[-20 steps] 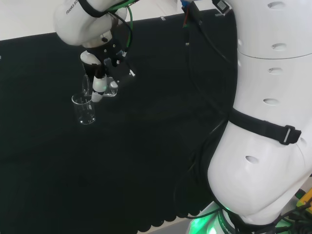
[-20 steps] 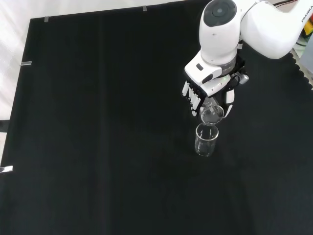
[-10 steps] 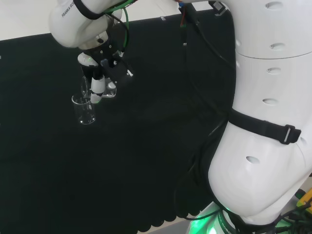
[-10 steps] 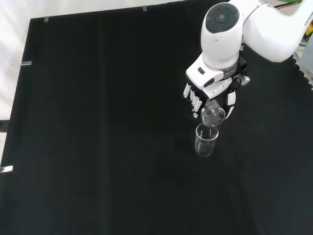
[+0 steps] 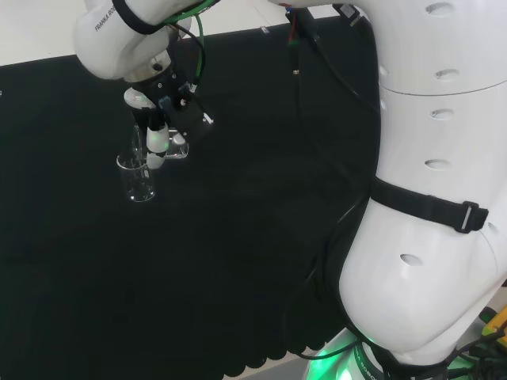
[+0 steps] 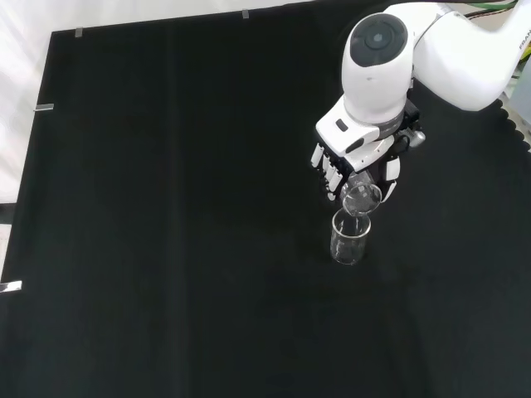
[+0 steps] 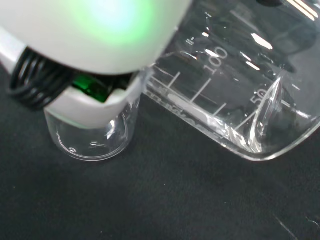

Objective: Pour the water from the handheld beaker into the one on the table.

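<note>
Glass beaker (image 6: 362,197), gripped in my curled hand (image 6: 358,157), tips over the table beaker (image 6: 348,236) with no water visible.

Even overhead light fell on the matte black cloth (image 6: 166,207), which swallowed shadows whole. The glossy white arm links (image 5: 428,158) shone bright, nearly washed out. Up close, a blurred white part of the hand (image 7: 95,45) glowed green, well out of focus, while glints sparkled along the clear glass beaker (image 7: 235,95).
</note>
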You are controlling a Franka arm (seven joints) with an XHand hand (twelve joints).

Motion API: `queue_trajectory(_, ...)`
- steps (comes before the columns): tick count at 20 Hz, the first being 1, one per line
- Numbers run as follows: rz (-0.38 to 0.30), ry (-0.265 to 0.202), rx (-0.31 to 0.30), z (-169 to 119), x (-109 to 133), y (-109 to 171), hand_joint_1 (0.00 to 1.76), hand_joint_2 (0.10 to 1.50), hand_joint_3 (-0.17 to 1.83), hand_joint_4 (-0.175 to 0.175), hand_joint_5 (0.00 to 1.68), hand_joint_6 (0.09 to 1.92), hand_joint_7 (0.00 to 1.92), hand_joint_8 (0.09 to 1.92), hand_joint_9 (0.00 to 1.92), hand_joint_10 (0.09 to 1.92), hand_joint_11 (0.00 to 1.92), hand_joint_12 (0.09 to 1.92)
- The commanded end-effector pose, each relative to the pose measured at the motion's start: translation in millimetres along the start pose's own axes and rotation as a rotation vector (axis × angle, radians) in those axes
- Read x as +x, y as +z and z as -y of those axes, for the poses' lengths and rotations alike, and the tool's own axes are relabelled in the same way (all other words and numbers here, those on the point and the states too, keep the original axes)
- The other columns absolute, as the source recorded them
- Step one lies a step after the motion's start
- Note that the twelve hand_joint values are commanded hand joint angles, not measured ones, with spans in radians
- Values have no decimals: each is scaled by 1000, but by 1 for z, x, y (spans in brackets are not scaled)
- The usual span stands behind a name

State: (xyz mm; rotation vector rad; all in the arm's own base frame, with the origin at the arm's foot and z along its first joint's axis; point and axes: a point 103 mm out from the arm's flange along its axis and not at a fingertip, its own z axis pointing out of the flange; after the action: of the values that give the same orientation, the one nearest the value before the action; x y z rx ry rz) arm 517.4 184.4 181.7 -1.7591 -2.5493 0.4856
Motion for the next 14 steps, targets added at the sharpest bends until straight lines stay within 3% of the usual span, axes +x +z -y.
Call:
queue_trajectory(1,11,3,8,0,2,-1,1327,643,567,-175,1470,222,1596,87,1532,87,1075,879)
queue_trajectory(14,38,9,24,-2,4,-7,1327,641,570,-175,1470,222,1596,87,1534,87,1076,877)
